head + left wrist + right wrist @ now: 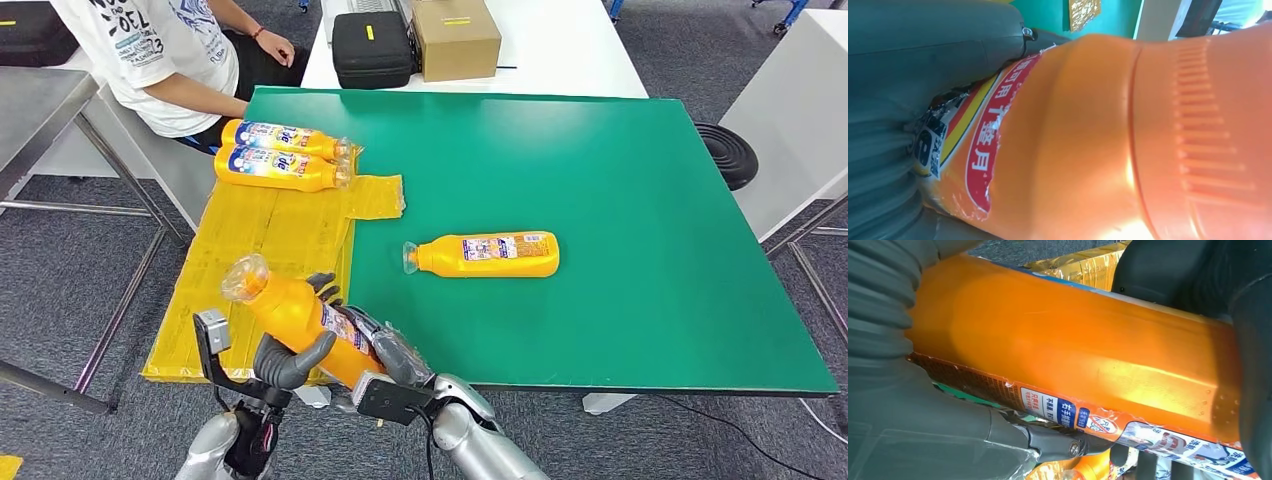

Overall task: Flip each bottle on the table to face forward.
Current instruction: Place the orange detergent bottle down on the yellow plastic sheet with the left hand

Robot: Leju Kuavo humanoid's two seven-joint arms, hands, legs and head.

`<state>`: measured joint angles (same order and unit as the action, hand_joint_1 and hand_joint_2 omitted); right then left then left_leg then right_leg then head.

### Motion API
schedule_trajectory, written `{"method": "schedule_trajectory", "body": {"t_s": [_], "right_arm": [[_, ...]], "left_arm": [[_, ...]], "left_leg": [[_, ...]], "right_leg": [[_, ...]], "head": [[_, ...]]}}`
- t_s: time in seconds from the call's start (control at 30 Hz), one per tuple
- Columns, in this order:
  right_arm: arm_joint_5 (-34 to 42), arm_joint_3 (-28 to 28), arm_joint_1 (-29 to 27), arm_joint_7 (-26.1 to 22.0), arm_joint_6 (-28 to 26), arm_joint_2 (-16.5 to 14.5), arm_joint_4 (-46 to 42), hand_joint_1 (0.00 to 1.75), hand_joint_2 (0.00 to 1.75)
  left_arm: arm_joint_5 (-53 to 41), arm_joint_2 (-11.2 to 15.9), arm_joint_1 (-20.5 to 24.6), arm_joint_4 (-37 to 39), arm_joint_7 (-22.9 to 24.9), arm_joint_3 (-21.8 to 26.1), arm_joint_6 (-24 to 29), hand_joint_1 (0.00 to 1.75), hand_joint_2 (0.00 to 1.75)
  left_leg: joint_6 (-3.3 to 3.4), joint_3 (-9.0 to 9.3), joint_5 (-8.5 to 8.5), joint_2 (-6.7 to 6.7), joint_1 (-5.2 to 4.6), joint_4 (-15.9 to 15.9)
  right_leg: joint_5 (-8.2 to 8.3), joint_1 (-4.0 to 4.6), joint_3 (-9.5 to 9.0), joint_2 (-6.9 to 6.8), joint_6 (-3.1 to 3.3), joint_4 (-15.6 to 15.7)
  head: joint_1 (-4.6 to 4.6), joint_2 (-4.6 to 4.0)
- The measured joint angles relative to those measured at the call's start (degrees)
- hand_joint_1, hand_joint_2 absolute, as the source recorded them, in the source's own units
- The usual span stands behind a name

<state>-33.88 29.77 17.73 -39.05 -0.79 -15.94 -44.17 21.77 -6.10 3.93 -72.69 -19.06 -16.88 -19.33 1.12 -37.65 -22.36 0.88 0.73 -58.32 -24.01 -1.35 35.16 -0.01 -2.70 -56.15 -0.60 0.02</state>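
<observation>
An orange bottle (300,318) is held in the air over the near left corner of the green table (620,300), tilted, with its clear cap up and to the left. My left hand (288,362) grips its upper body from the left. My right hand (385,352) is open at its right side, with fingers (324,289) straight. Up close, the bottle (1088,150) lies against the left hand (923,60), and the same bottle (1073,355) lies against the right hand (923,430). A second bottle (488,254) lies on the table, label up. Two more bottles (283,138) (280,168) lie side by side on the yellow mat (270,250).
A person in a white T-shirt (160,50) sits at the far left by the mat. A black case (372,48) and a cardboard box (455,38) stand on the white table behind. A black round object (728,152) lies past the right edge.
</observation>
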Motion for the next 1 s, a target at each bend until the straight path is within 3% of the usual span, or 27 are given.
{"method": "schedule_trajectory", "body": {"t_s": [0.07, 0.63, 0.83, 1.0], "right_arm": [[0.2, 0.0, 0.0, 0.2, -0.4, 0.0, 0.0, 0.00, 0.00], [-0.2, -0.8, -0.1, 2.4, -4.3, 1.0, -1.0, 0.00, 0.00], [-1.2, -1.0, -1.7, 4.2, -5.6, 3.0, -6.4, 0.00, 0.00], [-1.8, -1.7, -3.0, 5.4, -5.5, 5.1, -12.0, 0.00, 0.00]], "left_arm": [[0.0, 0.0, -0.1, -0.2, -0.2, 0.0, 0.4, 1.75, 1.75], [-7.6, 0.0, 2.7, -2.7, -3.8, 1.5, 10.6, 1.75, 1.75], [-19.7, 1.7, 8.0, -4.2, -4.6, 4.5, 20.0, 1.75, 1.75], [-24.3, 3.8, 12.7, -4.3, -3.6, 6.4, 22.0, 1.75, 1.75]], "left_leg": [[0.00, 0.00, 0.00, 0.00, 0.00, 0.0], [-0.01, 0.01, 0.02, -0.01, 0.00, 0.0], [-0.02, 0.00, 0.05, 0.01, 0.01, 0.0], [-0.05, 0.01, 0.07, 0.00, 0.01, 0.0]], "right_leg": [[0.00, 0.00, 0.00, 0.00, 0.00, 0.0], [0.02, 0.00, 0.01, 0.00, 0.00, 0.0], [0.02, 0.01, 0.01, -0.01, 0.00, 0.0], [0.04, 0.00, -0.01, 0.00, 0.00, 0.0]], "head": [[0.00, 0.00], [0.01, 0.00], [0.01, 0.00], [0.01, 0.00]]}}
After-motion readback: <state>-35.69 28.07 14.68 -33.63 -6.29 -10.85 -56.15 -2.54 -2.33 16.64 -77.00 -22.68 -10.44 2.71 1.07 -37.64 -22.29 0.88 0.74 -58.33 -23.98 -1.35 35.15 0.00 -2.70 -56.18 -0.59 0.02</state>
